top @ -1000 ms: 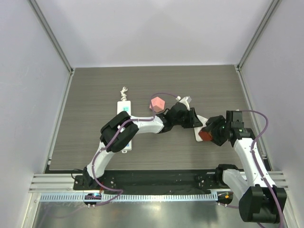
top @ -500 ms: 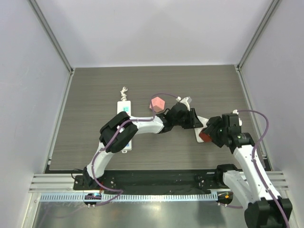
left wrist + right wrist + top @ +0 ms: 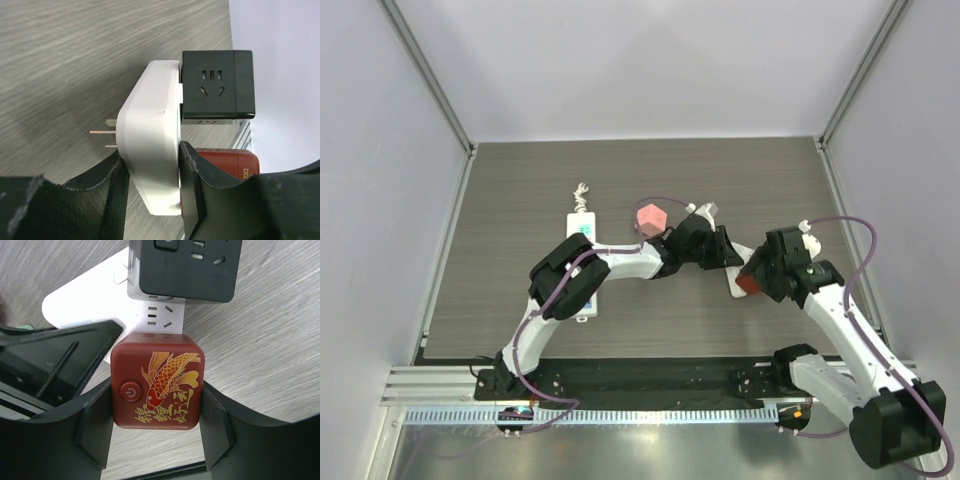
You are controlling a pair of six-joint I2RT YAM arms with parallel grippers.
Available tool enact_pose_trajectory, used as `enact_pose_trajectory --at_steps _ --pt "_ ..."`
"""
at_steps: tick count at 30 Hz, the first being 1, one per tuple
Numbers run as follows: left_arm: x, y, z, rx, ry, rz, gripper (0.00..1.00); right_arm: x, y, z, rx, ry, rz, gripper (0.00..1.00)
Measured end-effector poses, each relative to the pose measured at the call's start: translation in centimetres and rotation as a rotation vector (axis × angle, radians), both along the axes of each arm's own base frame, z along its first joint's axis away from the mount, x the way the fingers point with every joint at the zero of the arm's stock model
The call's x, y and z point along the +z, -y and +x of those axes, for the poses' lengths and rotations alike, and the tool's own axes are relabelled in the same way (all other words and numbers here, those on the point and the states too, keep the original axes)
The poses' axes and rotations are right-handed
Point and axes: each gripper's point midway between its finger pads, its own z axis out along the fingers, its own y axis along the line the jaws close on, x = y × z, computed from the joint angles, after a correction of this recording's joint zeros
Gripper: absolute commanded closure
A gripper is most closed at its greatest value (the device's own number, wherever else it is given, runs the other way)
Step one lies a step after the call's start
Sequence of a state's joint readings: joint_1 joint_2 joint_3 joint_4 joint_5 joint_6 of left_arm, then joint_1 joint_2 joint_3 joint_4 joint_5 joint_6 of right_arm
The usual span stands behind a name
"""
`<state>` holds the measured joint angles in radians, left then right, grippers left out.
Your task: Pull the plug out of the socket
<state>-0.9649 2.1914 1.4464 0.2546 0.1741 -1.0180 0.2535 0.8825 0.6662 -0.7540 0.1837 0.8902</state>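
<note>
Right gripper (image 3: 156,416) is pinching the red cube plug (image 3: 157,385), lower centre, touching the white socket (image 3: 150,130). Left gripper (image 3: 152,189) is clamping that socket; black cube (image 3: 217,85) is sitting upper right.

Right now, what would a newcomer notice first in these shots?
The red cube with a gold fish print stands out, clamped in the right fingers just right of the table's middle. It sits against a white socket block pinched by the left fingers, with a black cube on the same block. A pink block lies on the table just beyond the left wrist.
</note>
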Motion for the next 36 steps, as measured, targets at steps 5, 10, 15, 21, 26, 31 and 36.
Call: enact_pose_trajectory --at_steps 5,10,15,21,26,31,36 --pt "0.2 -0.3 1.2 0.018 0.064 -0.003 1.0 1.3 0.8 1.1 -0.033 -0.017 0.112 0.99" --pt "-0.3 -0.5 1.5 0.014 0.094 0.013 1.0 3.2 2.8 1.6 -0.068 0.109 0.241 0.99" --pt "-0.2 -0.4 1.5 0.007 0.101 0.013 0.98 1.0 1.7 -0.9 -0.01 0.058 0.28 0.99" --pt "-0.1 0.2 2.0 -0.021 0.078 0.019 0.51 2.4 1.8 -1.1 0.069 0.073 0.231 0.99" --pt "-2.7 -1.7 1.9 -0.012 0.01 0.115 0.34 4.0 2.2 -0.1 0.118 0.101 0.189 0.99" --pt "-2.3 -2.5 2.2 -0.028 -0.012 0.124 0.28 4.4 2.1 0.2 0.161 0.095 0.168 0.99" --pt "-2.1 -4.6 1.0 -0.046 -0.045 0.16 0.28 4.5 0.4 0.0 0.234 0.085 0.166 0.99"
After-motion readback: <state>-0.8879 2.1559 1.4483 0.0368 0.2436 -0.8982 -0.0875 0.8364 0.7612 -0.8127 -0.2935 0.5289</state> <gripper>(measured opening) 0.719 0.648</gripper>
